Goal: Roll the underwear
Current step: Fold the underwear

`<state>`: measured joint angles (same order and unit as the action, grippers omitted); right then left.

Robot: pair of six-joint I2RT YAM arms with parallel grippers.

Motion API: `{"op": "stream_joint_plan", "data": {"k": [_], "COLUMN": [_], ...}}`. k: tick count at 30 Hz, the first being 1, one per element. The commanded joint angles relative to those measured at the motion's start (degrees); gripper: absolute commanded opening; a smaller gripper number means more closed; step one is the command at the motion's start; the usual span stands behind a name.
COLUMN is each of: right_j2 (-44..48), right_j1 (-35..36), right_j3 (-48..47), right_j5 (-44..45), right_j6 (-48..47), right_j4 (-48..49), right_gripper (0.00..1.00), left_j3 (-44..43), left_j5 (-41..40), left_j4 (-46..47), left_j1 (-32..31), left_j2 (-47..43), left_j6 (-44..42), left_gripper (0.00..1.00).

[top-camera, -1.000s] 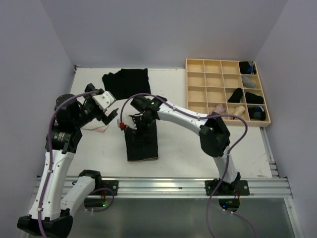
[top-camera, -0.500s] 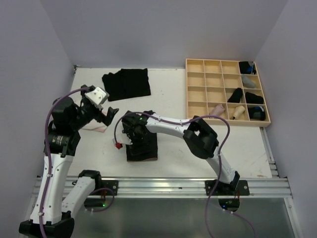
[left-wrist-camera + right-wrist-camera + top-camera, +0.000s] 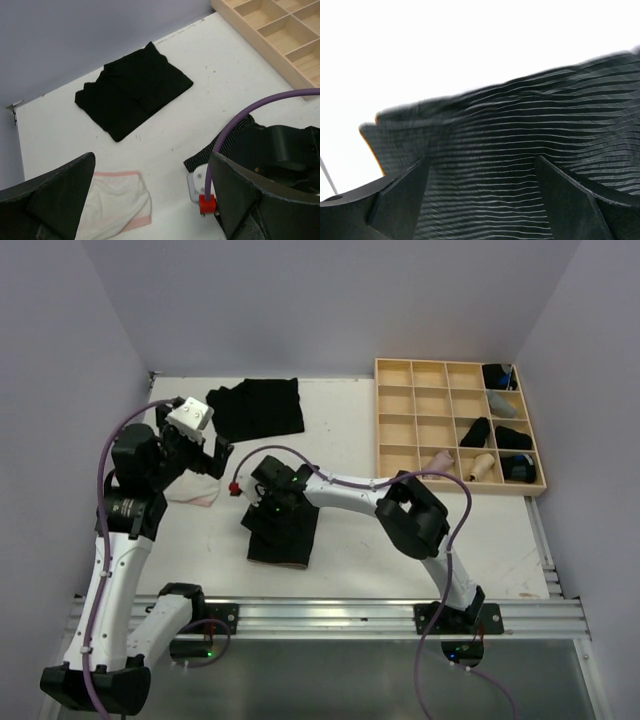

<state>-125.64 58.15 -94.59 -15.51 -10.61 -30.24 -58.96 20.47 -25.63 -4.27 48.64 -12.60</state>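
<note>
- Already rolled and stowed, by the look of it: several dark rolls (image 3: 476, 430) in the right-hand compartments of the wooden tray (image 3: 378, 415), upper right of the top view, with two tan rolls (image 3: 482, 466) beside them.
- Not yet rolled: striped black underwear (image 3: 285, 535), flat at lower centre of the top view.
- Also waiting: a black pile (image 3: 255, 408) at upper left, and a whitish pair (image 3: 192, 490) with pink edging, flat at far left.
- Likely step in hand: starting a roll on the striped black underwear.
- Judged progress: partway, with at least three pieces left to do.
- right gripper (image 3: 482, 165): spread wide, low over the middle of the striped black underwear.
- In its wrist view, striped cloth fills the gap between the fingers (image 3: 395, 205) with nothing pinched. Actual contact with the cloth impossible to tell through the blur.
- left gripper (image 3: 152, 170): spread wide and empty, raised clear of the table at left of the top view.
- Below it in its wrist view, the whitish pair at lower left and the black pile further up the frame, both untouched.
</note>
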Motion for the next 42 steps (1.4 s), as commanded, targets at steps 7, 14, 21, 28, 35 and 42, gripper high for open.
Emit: {"op": "stream_joint_plan", "data": {"k": [7, 14, 21, 28, 35, 42], "right_j2": [-2.97, 7.77, 10.42, 5.06, 0.67, -5.48], "right_j1": [-5.94, -5.94, -4.45, -4.19, -2.17, -2.08], "right_j3": [4.94, -4.29, -3.68, -4.11, -3.24, -0.69], "right_j5": [0.73, -2.5, 10.4, 2.16, 7.86, 4.53], "right_j6": [41.03, 11.12, -8.98, -22.15, -25.25, -18.41], "right_j4": [7.2, -0.68, -12.55, -16.35, -10.9, -10.63], "right_gripper": [0.91, 0.93, 0.97, 0.99, 0.99, 0.97], "left_j3": [-2.65, -2.48, -1.78, -1.77, -1.42, -0.98], "left_j5": [-3.78, 1.85, 2.91, 3.79, 3.44, 4.49], "left_j4": [-2.76, -3.46, -2.06, -1.18, -1.53, -1.36], "left_j1": [4.79, 8.05, 8.75, 9.11, 9.72, 10.6], "left_j2": [7.96, 8.05, 8.75, 9.54, 8.93, 9.19], "left_j6": [6.62, 4.16, 4.95, 3.73, 3.2, 3.2], "left_gripper": [1.0, 1.0, 1.0, 1.0, 1.0, 1.0]}}
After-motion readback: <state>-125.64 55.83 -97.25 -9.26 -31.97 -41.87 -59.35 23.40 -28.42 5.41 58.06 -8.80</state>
